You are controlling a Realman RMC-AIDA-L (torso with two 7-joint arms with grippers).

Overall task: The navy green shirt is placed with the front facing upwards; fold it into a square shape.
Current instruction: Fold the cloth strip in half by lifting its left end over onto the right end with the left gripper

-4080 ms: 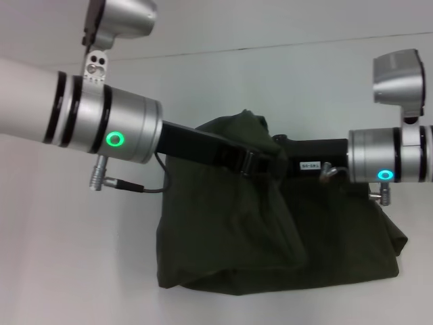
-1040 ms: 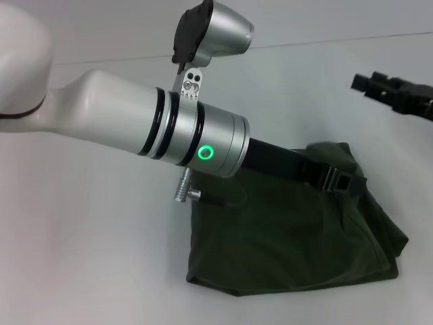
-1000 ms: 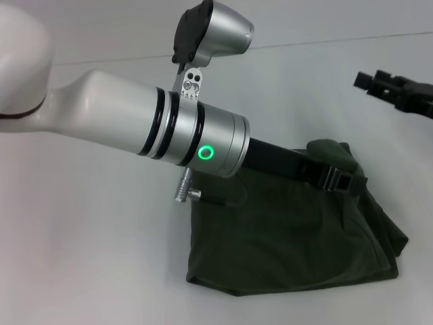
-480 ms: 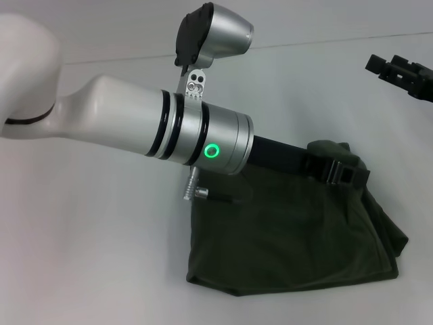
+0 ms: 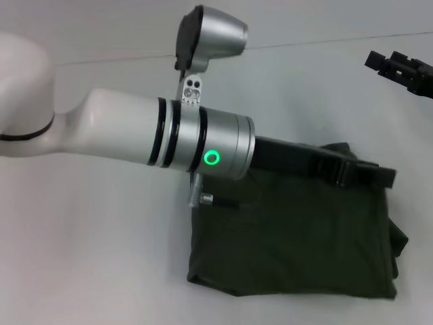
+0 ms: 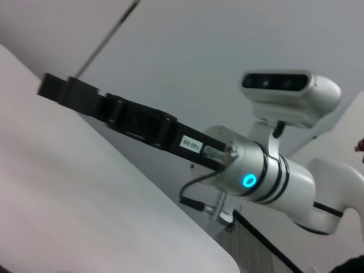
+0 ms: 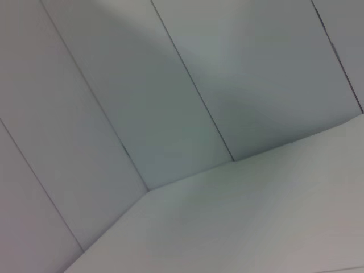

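One navy green shirt (image 5: 291, 244), folded to rough square, lies on desk (image 5: 88, 257), front-right. Left claw (image 5: 379, 177) over its far edge; grip state can't tell. Right claw (image 5: 402, 68) raised far right, can't tell. Step: final fold, likely near done. Next: withdraw w/o dragging cloth.

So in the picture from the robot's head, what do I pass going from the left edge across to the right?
White left arm → its silver wrist with the green light ring → the folded navy green shirt on the table, with the left tool at its far right corner → right tool, raised off the table farther back at the right edge.
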